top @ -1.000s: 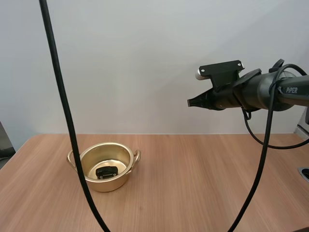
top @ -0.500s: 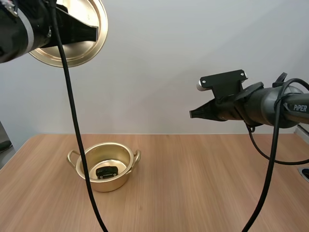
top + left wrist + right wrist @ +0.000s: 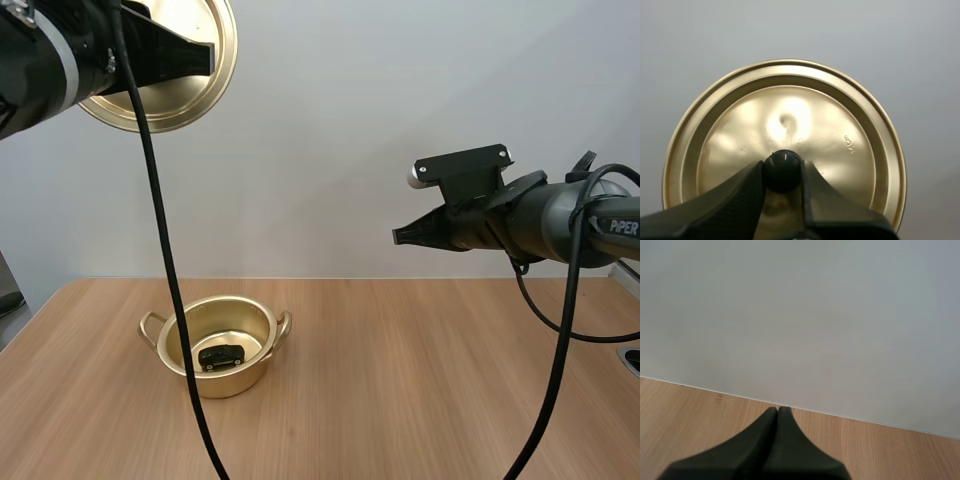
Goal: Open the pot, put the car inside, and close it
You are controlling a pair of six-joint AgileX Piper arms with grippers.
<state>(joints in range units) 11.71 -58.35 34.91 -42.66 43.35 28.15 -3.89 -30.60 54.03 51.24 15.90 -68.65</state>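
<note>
Lid (image 3: 790, 115) in left tool (image 3: 782, 170), high above pot (image 3: 225, 382) with car (image 3: 221, 356)

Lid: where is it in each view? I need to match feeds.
High view: lid high at upper left, held by left pincer.
Left wrist view: lid's knob pinched in left pincer.
Right wrist view: right pincer faces table's far edge.
Shared landmark: left pincer.

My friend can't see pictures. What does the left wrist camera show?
The left gripper pinches the small black knob of a shiny gold pot lid between its two black fingers. The round lid faces the camera, with raised rings near its rim.
</note>
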